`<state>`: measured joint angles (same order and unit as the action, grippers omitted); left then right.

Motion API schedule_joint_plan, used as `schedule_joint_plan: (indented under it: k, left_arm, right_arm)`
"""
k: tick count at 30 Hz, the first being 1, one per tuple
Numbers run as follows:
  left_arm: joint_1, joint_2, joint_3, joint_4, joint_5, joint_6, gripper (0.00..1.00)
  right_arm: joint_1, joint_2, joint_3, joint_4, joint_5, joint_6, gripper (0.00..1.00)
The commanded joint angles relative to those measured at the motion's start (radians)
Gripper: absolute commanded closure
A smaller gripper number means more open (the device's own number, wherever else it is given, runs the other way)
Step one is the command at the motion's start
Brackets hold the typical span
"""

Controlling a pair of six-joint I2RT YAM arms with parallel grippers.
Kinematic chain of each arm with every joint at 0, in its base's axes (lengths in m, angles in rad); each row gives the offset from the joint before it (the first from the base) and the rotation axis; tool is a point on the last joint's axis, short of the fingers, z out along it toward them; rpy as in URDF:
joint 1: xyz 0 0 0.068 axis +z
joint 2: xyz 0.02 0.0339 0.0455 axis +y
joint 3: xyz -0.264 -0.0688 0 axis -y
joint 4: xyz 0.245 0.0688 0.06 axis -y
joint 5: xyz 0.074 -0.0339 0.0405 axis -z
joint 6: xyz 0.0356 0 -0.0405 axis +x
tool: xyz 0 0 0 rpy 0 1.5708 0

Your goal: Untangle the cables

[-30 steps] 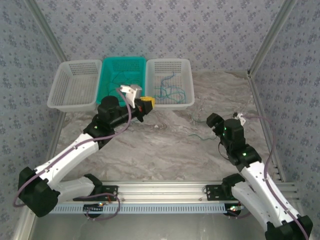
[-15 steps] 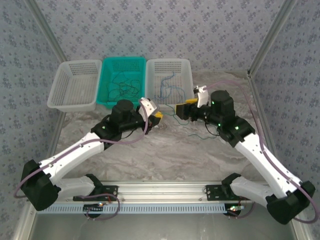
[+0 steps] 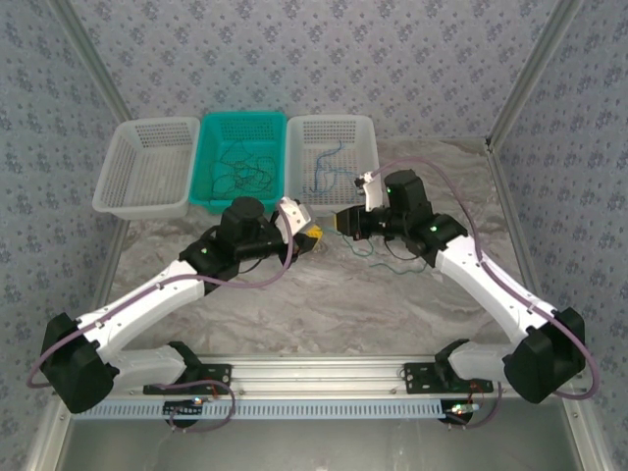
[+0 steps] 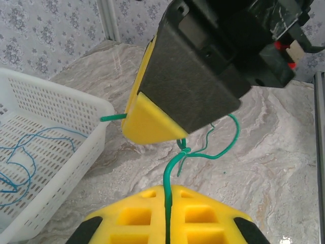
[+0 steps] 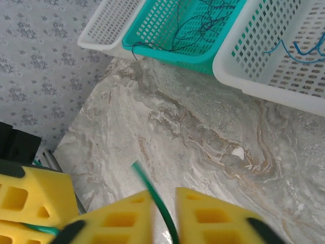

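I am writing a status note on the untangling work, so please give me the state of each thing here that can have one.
left gripper: shut on the green cable
right gripper: shut on the same green cable
green cable: pinched by both grippers, with a twist between them
teal basket: holds dark cables
right white basket: holds blue cables
left white basket: looks empty

A: Baskets?
B: Three in a row at the far edge of the table (image 3: pixel 324 304): left white basket (image 3: pixel 108 186); teal basket (image 3: pixel 243 117), holding dark cables (image 3: pixel 245 175); right white basket (image 3: pixel 334 120), holding blue cables (image 3: pixel 324 175).
A: Grippers?
B: Left gripper (image 3: pixel 312 235) and right gripper (image 3: pixel 347 222), both closed, yellow tips near each other, just in front of the right white basket.
A: Loose items?
B: One green cable (image 3: pixel 385 261), on the table beside the right gripper.
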<state>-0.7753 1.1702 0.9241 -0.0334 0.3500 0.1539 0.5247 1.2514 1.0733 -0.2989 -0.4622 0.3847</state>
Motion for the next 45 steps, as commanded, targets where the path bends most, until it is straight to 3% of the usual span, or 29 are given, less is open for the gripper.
schedule_joint_plan:
  k: [1, 7, 11, 14, 16, 22, 27, 28, 30, 31, 32, 39, 45]
  left_arm:
    - [-0.008, -0.036, 0.021, -0.001, -0.048, 0.003, 1.0]
    - [0.028, -0.059, 0.026, -0.098, -0.335, -0.121, 1.0]
    - [0.145, -0.112, -0.017, -0.124, -0.377, -0.256, 1.0]
    - [0.252, -0.157, -0.074, -0.107, -0.334, -0.353, 1.0]
    - [0.298, -0.172, -0.098, -0.09, -0.281, -0.386, 1.0]
    - [0.306, -0.179, -0.096, -0.058, -0.24, -0.399, 1.0]
    - [0.336, -0.158, -0.039, -0.023, -0.224, -0.415, 1.0]
    - [0.354, -0.139, -0.011, -0.027, -0.221, -0.415, 1.0]
    - [0.402, -0.102, 0.046, -0.031, -0.219, -0.415, 1.0]
    - [0.436, -0.08, 0.075, -0.028, -0.213, -0.419, 1.0]
    - [0.471, -0.056, 0.105, -0.021, -0.2, -0.424, 1.0]
    - [0.724, 0.11, 0.272, 0.025, -0.117, -0.513, 1.0]
    - [0.911, 0.247, 0.378, 0.002, -0.172, -0.493, 1.0]
  right_arm:
    - [-0.027, -0.03, -0.016, 0.056, 0.08, 0.071, 1.0]
    - [-0.218, -0.218, -0.194, 0.129, 0.286, 0.285, 1.0]
    - [-0.372, -0.362, -0.326, 0.099, 0.406, 0.41, 1.0]
    - [-0.449, -0.434, -0.402, 0.096, 0.405, 0.472, 1.0]
    - [-0.459, -0.445, -0.421, 0.097, 0.386, 0.481, 1.0]
    - [-0.454, -0.444, -0.432, 0.109, 0.37, 0.498, 1.0]
    - [-0.369, -0.415, -0.42, 0.314, 0.217, 0.411, 1.0]
    - [-0.338, -0.405, -0.403, 0.33, 0.199, 0.366, 0.93]
    - [-0.284, -0.384, -0.363, 0.322, 0.177, 0.29, 0.61]
    - [-0.265, -0.378, -0.342, 0.305, 0.175, 0.262, 0.4]
    - [-0.253, -0.377, -0.329, 0.293, 0.181, 0.253, 0.32]
    - [-0.244, -0.447, -0.369, 0.241, 0.259, 0.215, 0.12]
    - [-0.253, -0.477, -0.391, 0.172, 0.268, 0.211, 0.08]
